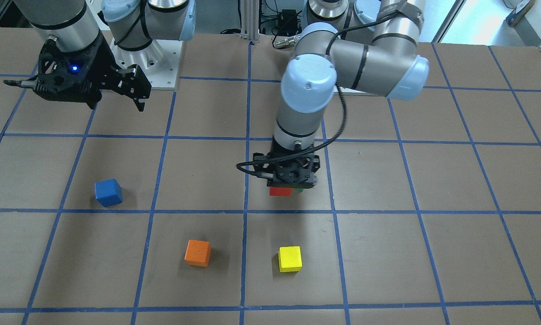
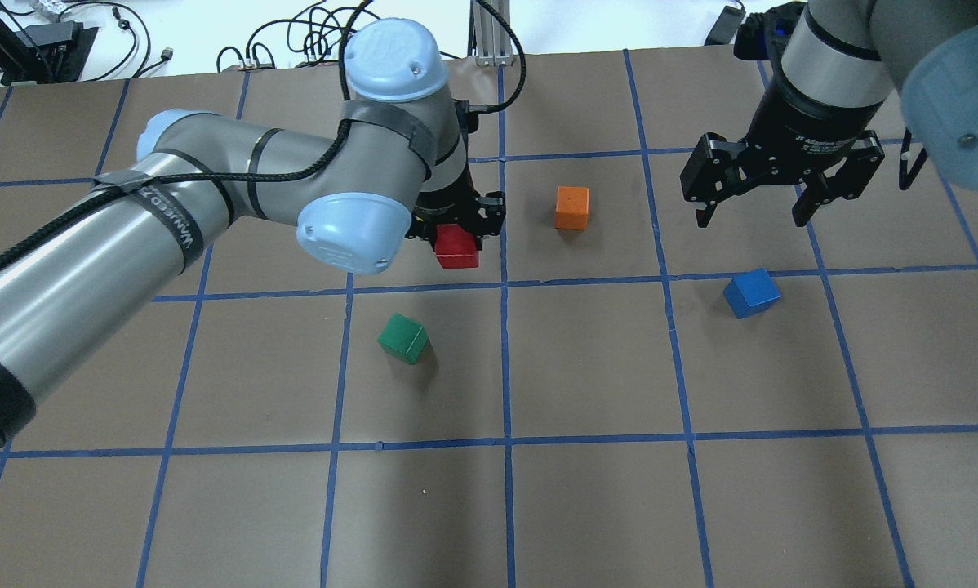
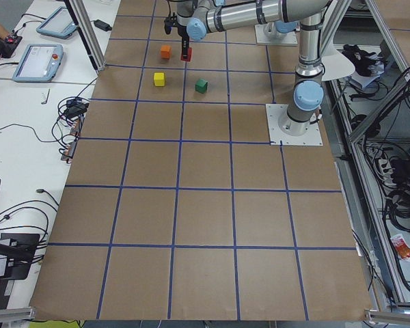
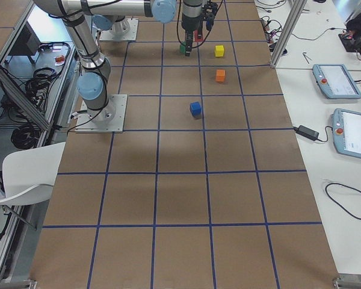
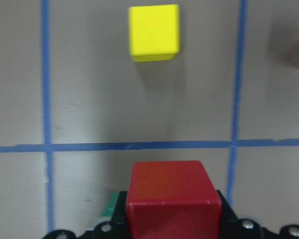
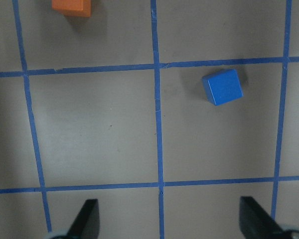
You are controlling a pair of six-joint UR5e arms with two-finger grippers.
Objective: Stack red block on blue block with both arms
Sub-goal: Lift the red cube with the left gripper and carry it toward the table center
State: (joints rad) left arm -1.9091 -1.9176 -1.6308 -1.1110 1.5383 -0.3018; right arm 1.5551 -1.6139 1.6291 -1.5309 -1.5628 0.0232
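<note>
over on the left, the left arm (image 2: 171, 212) reaches across the table (image 2: 587, 506) toward the middle. the left gripper (image 2: 456, 230) points straight down with its fingers clamped on the red block (image 2: 457, 249). the wrist camera shows it plainly: the red cube sits square between the black pads, held clear of the brown paper, a soft shadow on the table beyond it.

nearer the robot and a touch left, the green block (image 2: 404, 338) rests on the table, turned askew to the blue tape lines (image 2: 505, 367). from the front camera a sliver of green peeks out behind the held red cube. on the far side of the left gripper lies the yellow block (image 1: 290, 258), alone in its square and hidden by the arm in the overhead view.

moving right, the orange block (image 2: 571, 207) sits flat in the next square over, near the red block but apart from it. further right, the right gripper (image 2: 752, 219) hangs above the table, empty, its fingers spread wide apart.

and there's the blue block (image 2: 751, 293), down on the table on the right side, just beside a tape line and turned a little off the grid. it lies well apart from the red block, with the orange block's column of the grid between them, and its top face is bare.
</note>
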